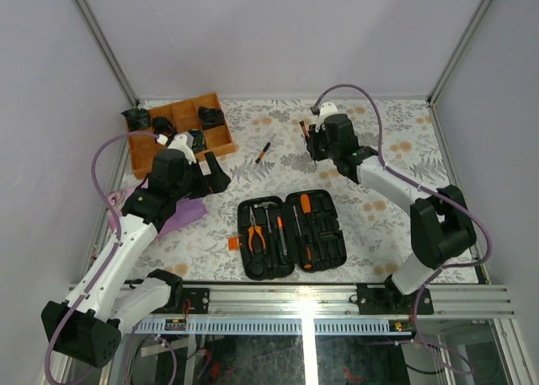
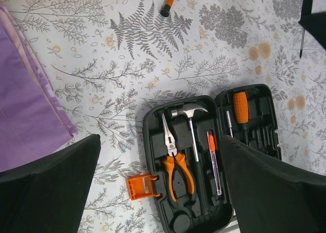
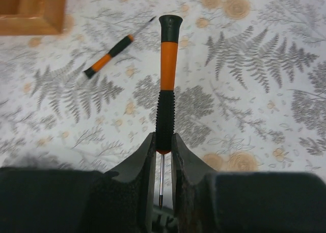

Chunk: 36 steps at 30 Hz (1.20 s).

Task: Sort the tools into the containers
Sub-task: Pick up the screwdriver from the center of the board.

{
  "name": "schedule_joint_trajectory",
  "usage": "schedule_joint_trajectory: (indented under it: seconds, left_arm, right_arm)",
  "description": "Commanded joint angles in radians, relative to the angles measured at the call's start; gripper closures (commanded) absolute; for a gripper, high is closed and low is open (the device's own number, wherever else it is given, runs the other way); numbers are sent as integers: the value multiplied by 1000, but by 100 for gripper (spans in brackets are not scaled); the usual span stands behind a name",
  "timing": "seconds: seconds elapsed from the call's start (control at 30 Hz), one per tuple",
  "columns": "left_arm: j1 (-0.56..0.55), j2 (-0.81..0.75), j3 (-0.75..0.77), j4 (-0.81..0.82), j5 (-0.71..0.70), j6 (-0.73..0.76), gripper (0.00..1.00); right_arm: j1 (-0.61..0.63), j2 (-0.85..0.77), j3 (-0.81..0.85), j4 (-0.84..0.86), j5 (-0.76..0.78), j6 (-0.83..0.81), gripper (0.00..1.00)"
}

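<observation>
The right pincer (image 3: pixel 163 141) is pressed together on a thin driver (image 3: pixel 168 59). It grips the lower end of the black ribbed grip. The orange-and-black handle sticks out ahead of the fingers (image 3: pixel 145 161), and the steel shaft runs back between them. This pincer is near the far edge of the surface (image 1: pixel 379 216), right of the middle. The driver does not touch the surface.

A second driver (image 3: pixel 109 57), also orange and black, lies flat on the fern-patterned surface nearby, towards the left, well apart from the pincer.

The left pincer (image 2: pixel 159 138) is spread wide and holds nothing. It hangs above the left part of the surface, over the edge of a purple cloth (image 2: pixel 25 115).

The black case (image 2: pixel 153 136) lies open like a book by the middle of the near edge. Its left half holds orange-handled pliers (image 2: pixel 175 166), a hammer (image 2: pixel 189 110) and a slim orange utility knife (image 2: pixel 213 156). Its right half holds a thick screwdriver (image 2: pixel 240 108). An orange tab (image 2: pixel 140 186) sticks out from the case's left side.

A wooden tray (image 1: pixel 181 120) sits in the far left corner with black items in it.
</observation>
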State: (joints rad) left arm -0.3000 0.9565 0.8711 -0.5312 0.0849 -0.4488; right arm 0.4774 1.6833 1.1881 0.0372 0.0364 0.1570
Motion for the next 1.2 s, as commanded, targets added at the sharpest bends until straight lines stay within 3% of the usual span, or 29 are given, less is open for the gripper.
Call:
schedule_joint_trajectory:
  seconds: [0.0,0.2,0.47,0.63,0.87,1.17]
  left_arm:
    - [9,-24,35,65,42,-19,0]
    - [9,-36,28,115,125,-47,0]
    - [8,-21,28,186,227,-58,0]
    - [-6,-1,41,184,254,-48,1]
    - [-149,3,37,177,221,-35,2]
    - [-222,4,20,194,311,1,4]
  right_arm:
    - [-3,-162,-173,222,-197,37,100]
    - [14,-327,-383,395,-365,23,100]
    - [162,-438,-543,402,-486,-307,100]
    - [216,-460,-534,273,-523,-512,100]
    - [217,-521,-465,-2,-616,-851,100]
    - [217,-599,-420,-233,-587,-1130,100]
